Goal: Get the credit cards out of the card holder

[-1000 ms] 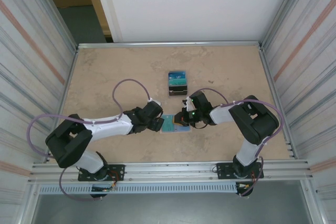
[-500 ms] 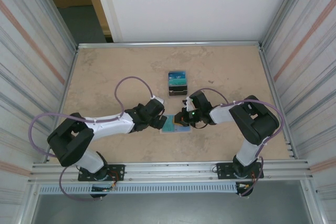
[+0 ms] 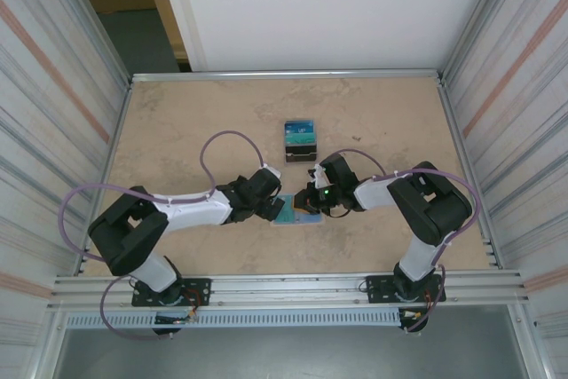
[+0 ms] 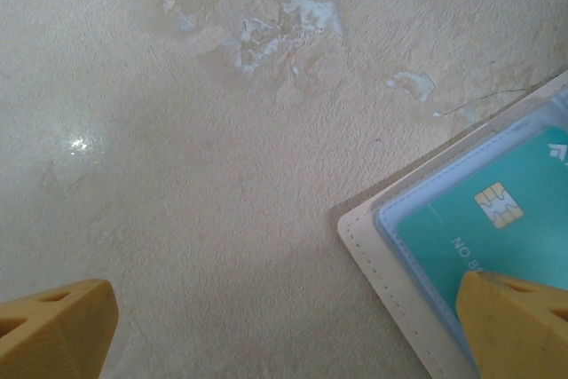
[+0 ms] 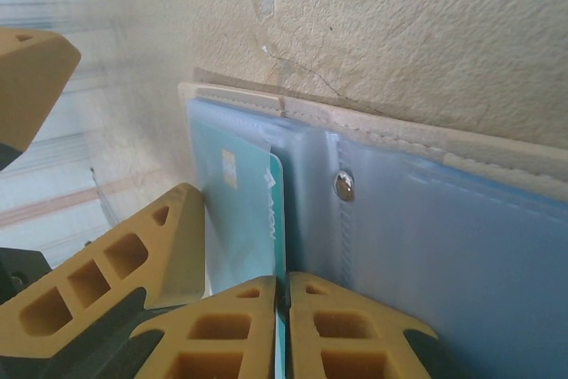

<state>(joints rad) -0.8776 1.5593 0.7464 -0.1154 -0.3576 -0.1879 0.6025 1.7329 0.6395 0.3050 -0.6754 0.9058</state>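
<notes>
Clearly teal credit card point(image 4: 501, 241), gold-chipped.

Rough matt stone-look table point(image 4: 222, 175), glossy clear-plastic card holder point(image 5: 426, 219), smooth teal credit card point(image 4: 532, 184).

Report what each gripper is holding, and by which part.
The right gripper pinches the teal credit card by its near edge, at the card holder pocket. The left gripper is open and holds nothing.
</notes>
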